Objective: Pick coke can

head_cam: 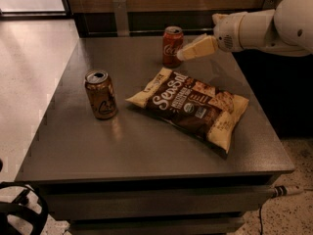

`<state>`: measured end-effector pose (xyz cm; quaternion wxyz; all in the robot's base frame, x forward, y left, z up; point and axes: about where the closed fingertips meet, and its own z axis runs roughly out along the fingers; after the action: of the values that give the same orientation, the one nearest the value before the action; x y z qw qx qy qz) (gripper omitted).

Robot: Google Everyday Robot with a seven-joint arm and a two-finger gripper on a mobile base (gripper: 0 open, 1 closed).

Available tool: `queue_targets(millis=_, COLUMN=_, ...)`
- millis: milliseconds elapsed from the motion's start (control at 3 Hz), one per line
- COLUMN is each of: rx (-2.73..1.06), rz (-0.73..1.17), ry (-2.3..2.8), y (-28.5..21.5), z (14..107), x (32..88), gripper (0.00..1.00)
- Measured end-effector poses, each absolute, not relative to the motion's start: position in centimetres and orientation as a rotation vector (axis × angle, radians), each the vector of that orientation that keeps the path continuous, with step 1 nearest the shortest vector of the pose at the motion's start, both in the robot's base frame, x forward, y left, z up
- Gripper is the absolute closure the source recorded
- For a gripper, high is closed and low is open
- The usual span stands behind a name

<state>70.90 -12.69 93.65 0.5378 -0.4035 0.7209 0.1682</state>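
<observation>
The coke can (171,47), red with white script and a silver top, stands upright at the far middle of the grey table (137,146). My gripper (186,53) comes in from the right on a cream-white arm (264,26). Its tip is right beside the can's right side, about level with the can's top. I cannot tell whether it touches the can.
A gold-brown can (100,94) with a dark emblem stands upright at the left middle. A brown Sea Salt snack bag (190,104) lies flat in the centre right, just in front of the coke can. A wooden wall runs behind the table.
</observation>
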Motion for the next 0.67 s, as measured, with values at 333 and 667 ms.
queue_targets(millis=333, rx=-0.934, rz=0.444, ry=1.704, y=-11.5, z=92.1, x=72.5, gripper=0.0)
queue_targets(millis=667, rx=-0.909, rz=0.489, ry=1.688, y=-10.5, z=91.0, x=74.2, gripper=0.0)
